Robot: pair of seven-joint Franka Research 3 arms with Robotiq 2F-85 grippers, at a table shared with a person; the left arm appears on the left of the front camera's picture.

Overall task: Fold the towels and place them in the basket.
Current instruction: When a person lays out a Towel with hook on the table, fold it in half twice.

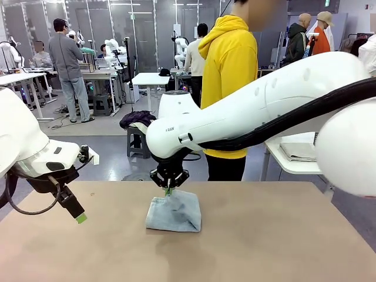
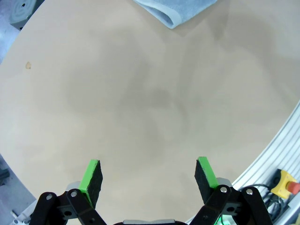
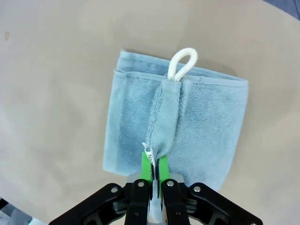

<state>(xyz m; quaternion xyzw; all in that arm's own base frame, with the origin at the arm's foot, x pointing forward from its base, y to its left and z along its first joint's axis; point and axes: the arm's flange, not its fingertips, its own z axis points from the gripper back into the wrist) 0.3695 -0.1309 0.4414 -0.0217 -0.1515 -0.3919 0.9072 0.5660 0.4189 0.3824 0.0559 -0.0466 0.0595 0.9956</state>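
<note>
Spread and empty at near left, the left pincer (image 2: 149, 173) hangs well apart from the grey-blue towel (image 1: 174, 212) on the middle of the desk (image 1: 276, 241), its raised far edge pinched from above by the right pincer (image 1: 169, 187).

The towel (image 3: 197, 126) is showing plain light grey-blue, with a white loop (image 3: 183, 63) and tag (image 3: 149, 153). The table (image 1: 282, 247) is looking plain tan. The left gripper (image 2: 149, 171) and right gripper (image 3: 153, 166) are showing black with green pads (image 2: 90, 174). A person is wearing a yellow hoodie (image 1: 232, 64).
</note>
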